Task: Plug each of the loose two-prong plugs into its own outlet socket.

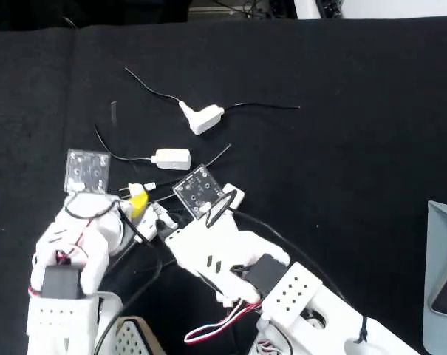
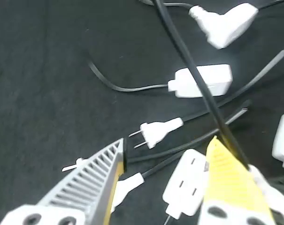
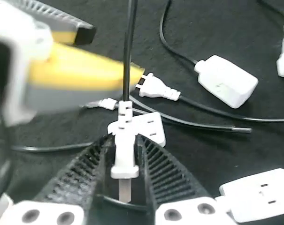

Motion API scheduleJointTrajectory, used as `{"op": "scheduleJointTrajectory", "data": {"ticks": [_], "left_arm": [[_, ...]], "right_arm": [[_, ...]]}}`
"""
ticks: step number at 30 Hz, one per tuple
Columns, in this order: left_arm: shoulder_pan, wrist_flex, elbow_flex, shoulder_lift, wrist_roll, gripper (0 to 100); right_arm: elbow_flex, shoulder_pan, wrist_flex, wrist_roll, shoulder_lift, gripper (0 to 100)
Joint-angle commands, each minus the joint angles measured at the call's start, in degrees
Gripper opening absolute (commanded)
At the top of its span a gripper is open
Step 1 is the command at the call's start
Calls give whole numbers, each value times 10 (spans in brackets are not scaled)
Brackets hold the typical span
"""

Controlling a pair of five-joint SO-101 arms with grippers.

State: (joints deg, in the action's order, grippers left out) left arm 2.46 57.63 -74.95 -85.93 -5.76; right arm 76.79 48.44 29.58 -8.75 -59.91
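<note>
Close by white plastic outlet block (image 3: 151,124), right gripper (image 3: 125,140) pinches white two-prong plug (image 3: 124,161), prob. for seating; left gripper (image 2: 167,143) open.

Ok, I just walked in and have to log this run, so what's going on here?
The right gripper is shut on a white plug and holds it close over a white socket block on the black table. The left gripper hangs open next to it, above a loose plug whose prongs are bare. Two corded white blocks lie farther back, untouched. I cannot tell whether the held plug is lined up with the socket.
</note>
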Motion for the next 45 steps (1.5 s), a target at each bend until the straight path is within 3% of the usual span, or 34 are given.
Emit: {"op": "scheduleJointTrajectory", "data": {"ticks": [1, 6, 14, 21, 25, 36, 45], "left_arm": [[-65, 56, 21, -90, 5, 275], [-97, 107, 19, -163, 4, 278], [-77, 121, 17, -180, -9, 278], [73, 107, 4, -181, 20, 276], [115, 69, -43, -181, 41, 275], [136, 53, -73, -181, 41, 275], [136, 53, -73, -181, 41, 275]], "right_arm": [[-28, 10, 0, 5, -9, 13], [-19, 11, -2, 5, -11, 13], [-19, 5, -7, 18, -7, 13], [17, -10, -142, 85, 22, 12], [1, -11, -219, 130, 115, 12], [-15, -37, -462, 222, 378, 12], [-32, -47, -496, 221, 432, 11]]}}
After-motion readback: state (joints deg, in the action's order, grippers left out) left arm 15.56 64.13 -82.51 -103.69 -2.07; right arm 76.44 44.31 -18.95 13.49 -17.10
